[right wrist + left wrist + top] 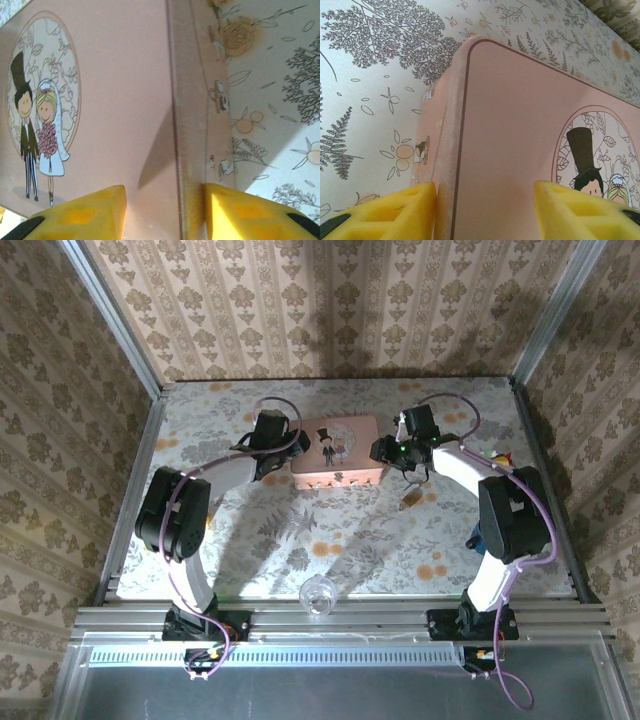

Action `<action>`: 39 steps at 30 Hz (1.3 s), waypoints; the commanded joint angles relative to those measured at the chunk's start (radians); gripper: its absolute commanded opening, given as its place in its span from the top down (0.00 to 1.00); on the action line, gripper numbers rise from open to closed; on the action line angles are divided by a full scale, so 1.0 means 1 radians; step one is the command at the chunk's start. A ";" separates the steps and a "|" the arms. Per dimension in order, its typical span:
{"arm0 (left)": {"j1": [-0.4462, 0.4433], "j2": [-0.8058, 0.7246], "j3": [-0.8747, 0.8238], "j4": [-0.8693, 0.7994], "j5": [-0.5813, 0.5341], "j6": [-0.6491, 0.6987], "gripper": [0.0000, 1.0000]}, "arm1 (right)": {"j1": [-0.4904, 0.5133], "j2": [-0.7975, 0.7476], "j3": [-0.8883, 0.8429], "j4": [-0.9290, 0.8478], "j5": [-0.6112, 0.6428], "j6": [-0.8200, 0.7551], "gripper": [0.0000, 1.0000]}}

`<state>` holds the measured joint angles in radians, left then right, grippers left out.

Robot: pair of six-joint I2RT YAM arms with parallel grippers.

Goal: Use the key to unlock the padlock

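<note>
A pink box [338, 450] with a bride-and-groom picture lies at mid-table, and both grippers are at its ends. My left gripper [293, 454] is open astride the box's left edge [465, 100]: one yellow finger [395, 212] rests against the side wall, the other [580, 210] hovers over the lid. My right gripper [386, 452] is open astride the right edge [185, 125], with one finger [245, 215] on the side wall and the other [85, 212] above the lid. A small brass-coloured thing [410, 498], perhaps the padlock, lies just in front of the right gripper. The key is out of view.
A clear glass object [318, 595] stands at the table's near edge, between the arm bases. Small coloured items [498, 455] lie by the right wall. Aluminium rails and papered walls close in the floral-patterned table [300, 540] on three sides.
</note>
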<state>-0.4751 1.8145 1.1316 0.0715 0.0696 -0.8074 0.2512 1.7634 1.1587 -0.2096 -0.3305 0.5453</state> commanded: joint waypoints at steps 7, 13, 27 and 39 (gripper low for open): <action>0.052 -0.228 -0.134 0.017 0.050 0.016 0.20 | 0.011 -0.170 0.034 -0.197 0.256 -0.094 0.40; 0.158 -0.533 -0.300 -0.069 -0.044 0.106 0.00 | -0.022 -0.363 -0.057 -0.247 0.376 -0.172 0.14; 0.326 -1.236 -0.808 0.038 -0.413 0.506 0.00 | -0.066 -0.878 -0.502 0.094 0.670 -0.428 0.00; 0.363 -0.995 -1.014 0.659 -0.243 0.867 0.00 | -0.109 -0.737 -0.735 0.564 0.603 -0.536 0.00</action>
<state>-0.1329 0.7601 0.1253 0.4992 -0.2512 -0.0345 0.1574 0.9882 0.4412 0.1669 0.2989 0.0532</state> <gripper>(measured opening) 0.999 0.999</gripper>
